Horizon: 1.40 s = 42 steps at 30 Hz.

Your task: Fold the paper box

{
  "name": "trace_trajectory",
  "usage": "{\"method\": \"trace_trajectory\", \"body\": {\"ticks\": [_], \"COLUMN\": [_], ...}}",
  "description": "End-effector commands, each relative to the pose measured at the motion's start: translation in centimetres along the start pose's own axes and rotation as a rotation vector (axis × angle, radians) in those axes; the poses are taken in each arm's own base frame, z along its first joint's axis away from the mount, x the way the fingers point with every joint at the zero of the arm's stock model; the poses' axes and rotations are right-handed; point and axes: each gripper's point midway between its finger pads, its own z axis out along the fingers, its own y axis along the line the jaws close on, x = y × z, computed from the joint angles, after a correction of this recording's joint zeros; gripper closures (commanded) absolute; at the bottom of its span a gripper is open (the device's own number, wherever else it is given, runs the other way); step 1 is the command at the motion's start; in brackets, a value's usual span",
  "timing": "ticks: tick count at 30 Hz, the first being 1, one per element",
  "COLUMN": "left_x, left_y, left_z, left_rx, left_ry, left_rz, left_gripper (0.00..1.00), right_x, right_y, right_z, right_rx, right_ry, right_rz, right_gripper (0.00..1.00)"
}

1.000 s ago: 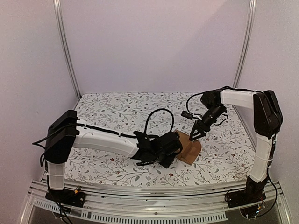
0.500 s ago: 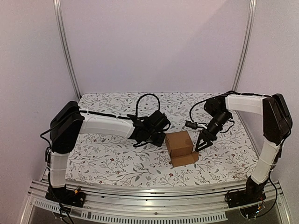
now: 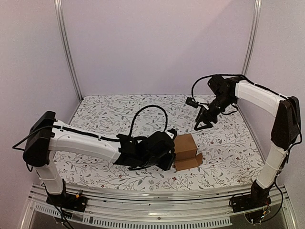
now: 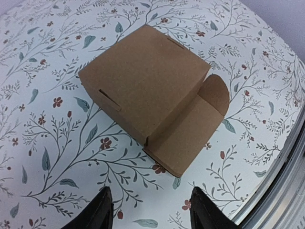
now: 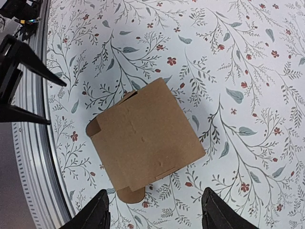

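The paper box [image 3: 185, 145] stands folded into a brown cube on the floral cloth, with one flap [image 3: 188, 163] lying open toward the near edge. In the left wrist view the paper box [image 4: 145, 88] has its open flap [image 4: 190, 129] at the lower right, with a rounded tab sticking up at the flap's right end. My left gripper [image 4: 151, 212] is open a little short of it, empty and touching nothing. In the top view my left gripper [image 3: 170, 148] sits right beside the box's left face. My right gripper [image 3: 202, 125] hovers open above and behind the box. It looks down at a slant on the paper box [image 5: 143, 138], and the right gripper [image 5: 155, 212] holds nothing.
The table's metal rail [image 3: 157, 196] runs along the near edge, close to the box's open flap. The rail [image 5: 33, 157] also shows at the left of the right wrist view, with the left gripper's black fingers [image 5: 28, 62] above it. Enclosure walls stand on three sides.
The box went from tilted under my left gripper to standing free. My left arm rose a little at the box's left side and its jaws widened. My right gripper rose up and back.
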Motion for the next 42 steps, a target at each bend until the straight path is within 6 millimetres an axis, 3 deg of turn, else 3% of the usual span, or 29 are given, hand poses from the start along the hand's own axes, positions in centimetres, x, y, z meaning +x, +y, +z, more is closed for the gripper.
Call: {"method": "trace_trajectory", "body": {"ticks": [1,3,8,14,19,25,29,34,42], "left_x": [1.3,1.9,2.7,3.4,3.7,3.6,3.5,3.9,4.1], "left_y": [-0.4,-0.2,-0.6,-1.8,-1.7,-0.8,-0.2,-0.9,-3.2], "left_z": [0.4,0.1,-0.1,0.6,1.0,1.2,1.0,0.9,1.9], "left_rx": [-0.018,-0.041,-0.037,0.002,-0.004,-0.055,-0.060,0.012,0.101], "left_ry": [0.033,0.039,0.058,0.109,0.110,0.103,0.111,0.106,0.122], "left_rz": [-0.066,-0.097,-0.148,-0.149,-0.132,-0.069,-0.039,0.017,0.088], "left_gripper": [0.43,0.41,0.39,0.39,0.43,0.47,0.48,0.47,0.47], "right_x": [-2.0,-1.8,-0.7,1.4,4.1,7.0,8.9,9.2,7.3], "right_y": [-2.6,-2.8,-3.3,-2.9,-3.4,-0.9,0.3,1.2,2.0], "right_z": [3.6,5.8,8.8,9.6,9.0,8.1,6.5,3.2,1.6], "right_rx": [0.021,-0.005,-0.040,-0.060,0.028,0.032,0.055,-0.002,0.017], "right_ry": [0.038,0.081,0.146,0.202,0.295,0.348,0.399,0.395,0.249], "right_rz": [-0.080,-0.124,-0.143,-0.092,0.008,0.236,0.331,0.436,0.117], "right_gripper": [0.34,0.33,0.32,0.38,0.42,0.43,0.39,0.35,0.33]}}
